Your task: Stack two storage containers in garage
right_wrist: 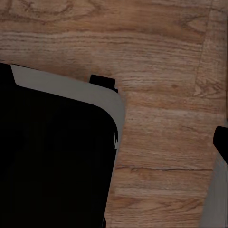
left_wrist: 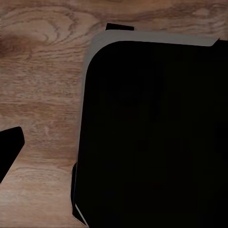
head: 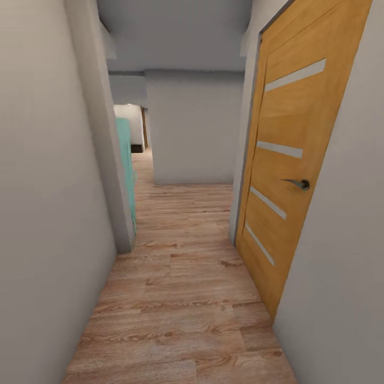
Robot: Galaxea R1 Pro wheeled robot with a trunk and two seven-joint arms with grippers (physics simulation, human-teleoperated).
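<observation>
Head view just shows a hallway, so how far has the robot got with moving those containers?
Nothing looks done yet. The robot is in a corridor with wood-plank flooring, passing a closed wooden door, with a white wall ahead. Both wrist views look down at the same planks and the robot's dark base. Fetching, carrying and stacking both containers remain.

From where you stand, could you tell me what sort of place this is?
It looks like a narrow indoor hallway, probably in a home: light wood-plank floor running between plain white walls, a closed wood-panelled door with a lever handle on the right, and an opening further along on the left.
</observation>
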